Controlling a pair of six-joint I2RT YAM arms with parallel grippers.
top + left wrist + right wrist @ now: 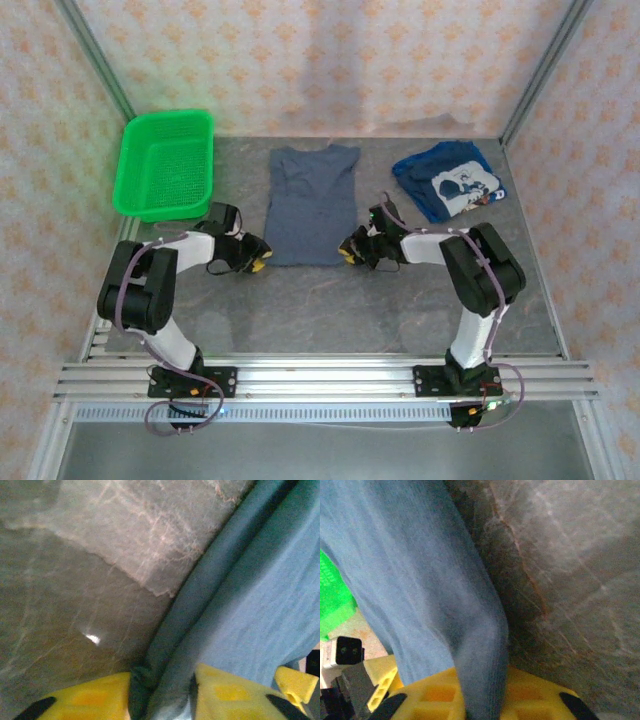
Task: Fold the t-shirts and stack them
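The slate-blue t-shirt [312, 205] lies flat in the middle of the table, collar to the back. My left gripper [262, 262] is at its near left corner, and in the left wrist view the yellow fingers [90, 700] are closing on the shirt's hem [260, 595], my left gripper [162, 695] about to pinch a fold of it. My right gripper [347, 255] is at the near right corner. My right gripper [480, 700] is shut on a bunched ridge of the same shirt [410, 570]. The royal blue t-shirt [450, 180] with the white print lies crumpled at the back right.
A green mesh basket [165, 165] stands at the back left, and a part of the basket [332, 605] shows past the cloth in the right wrist view. Bare grey table [320, 310] stretches between the shirt and the arm bases.
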